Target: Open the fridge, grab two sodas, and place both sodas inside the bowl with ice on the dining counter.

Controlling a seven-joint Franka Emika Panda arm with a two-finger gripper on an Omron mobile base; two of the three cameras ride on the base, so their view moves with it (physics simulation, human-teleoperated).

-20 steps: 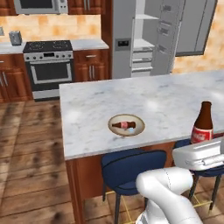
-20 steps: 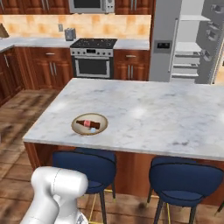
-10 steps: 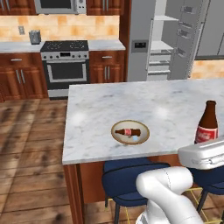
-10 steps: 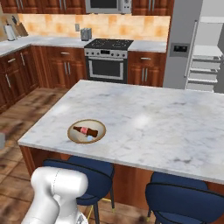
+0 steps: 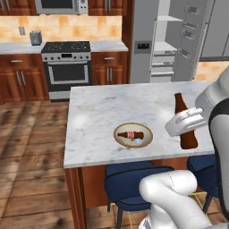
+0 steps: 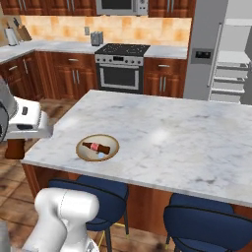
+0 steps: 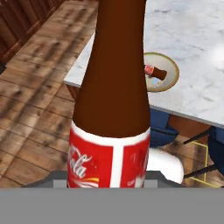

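The claw [image 5: 187, 126] is clamped on an upright soda bottle [image 5: 184, 123] in front of the bench [image 5: 112, 103], held vertical for transport. The other soda [image 5: 131, 135] lies in the bowl with ice [image 5: 133, 135].

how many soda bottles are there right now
2: one soda bottle lies in the bowl on the counter; the other bottle stands upright in the gripper.
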